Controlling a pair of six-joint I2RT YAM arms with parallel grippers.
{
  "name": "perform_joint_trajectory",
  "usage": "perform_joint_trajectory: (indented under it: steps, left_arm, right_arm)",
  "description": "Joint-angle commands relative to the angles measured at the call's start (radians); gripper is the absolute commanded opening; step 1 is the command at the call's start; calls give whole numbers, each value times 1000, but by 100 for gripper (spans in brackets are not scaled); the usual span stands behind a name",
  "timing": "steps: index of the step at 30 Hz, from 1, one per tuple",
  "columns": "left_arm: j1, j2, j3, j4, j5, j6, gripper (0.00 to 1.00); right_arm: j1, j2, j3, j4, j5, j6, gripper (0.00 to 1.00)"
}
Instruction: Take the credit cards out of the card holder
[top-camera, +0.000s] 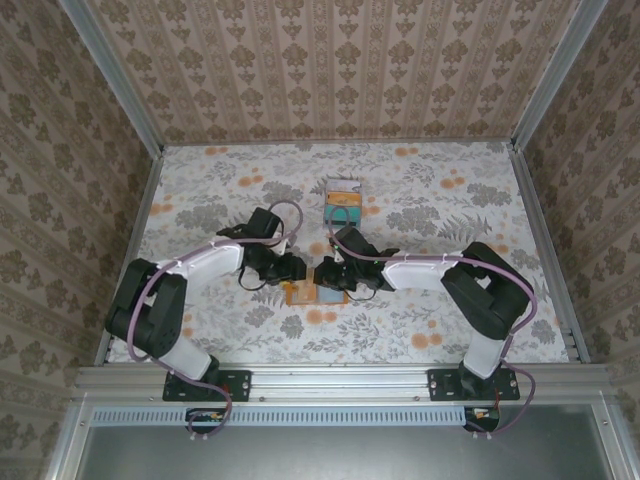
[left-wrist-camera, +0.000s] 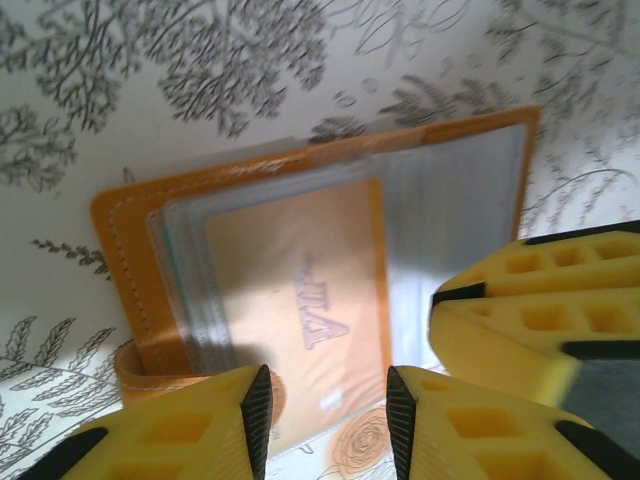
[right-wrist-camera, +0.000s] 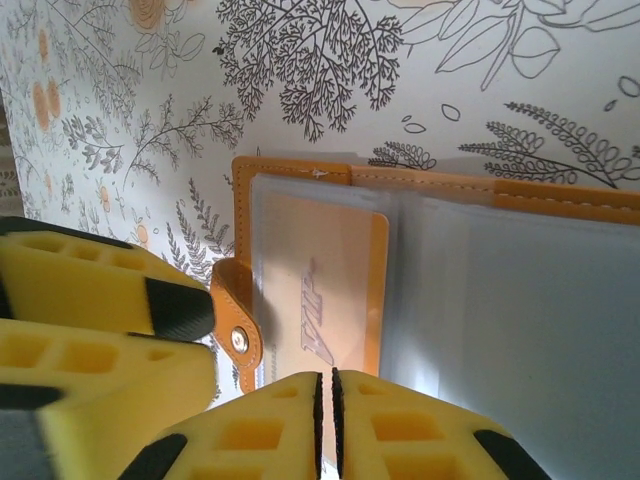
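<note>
Card holder (top-camera: 300, 294): flat orange leather-look wallet w/ pale stitching round the rim. It lies open near the ctr of the worktop (top-camera: 450, 200), a bit toward the near edge. The worktop has a matte white cover printed w/ grey ferns and orange flowers. Inside the holder are glossy clear sleeves (right-wrist-camera: 520, 300) w/ a pale blue-grey sheen. One sleeve holds a thin rectangular orange card (right-wrist-camera: 320, 260) w/ raised "VIP" lettering. A rounded snap tab (right-wrist-camera: 238, 335) w/ a metal stud sticks out from one side.

Both pincers have blocky yellow fingers w/ square hollows and black pads. Left pincer (left-wrist-camera: 325, 400): released, jaws well apart, gripping nothing. The sleeved card's edge lies btwn and under the tips. Right pincer (right-wrist-camera: 326, 400): almost clenched, only a hairline slit. Its tips sit at the edge of the card's sleeve; can't tell if anything is pinched. The pincers meet over the holder from opposite sides, close together.

A small pile of cards (top-camera: 342, 198), teal, orange and whitish, lies apart from the holder toward the far edge, approx mid-width.
</note>
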Motion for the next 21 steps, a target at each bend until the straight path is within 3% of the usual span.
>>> perform_joint_trajectory:
  steps: [1,8,21]
  left_arm:
    - [-3,37,-18,10,-11,-15,38]
    - [-7,73,-27,16,-25,-11,36]
    - [-14,78,-31,19,-28,-14,34]
  right_arm:
    - [6,31,23,-37,-19,-17,17]
    - [6,46,15,-47,-13,-19,21]
    - [7,82,16,1,-55,-3,19]
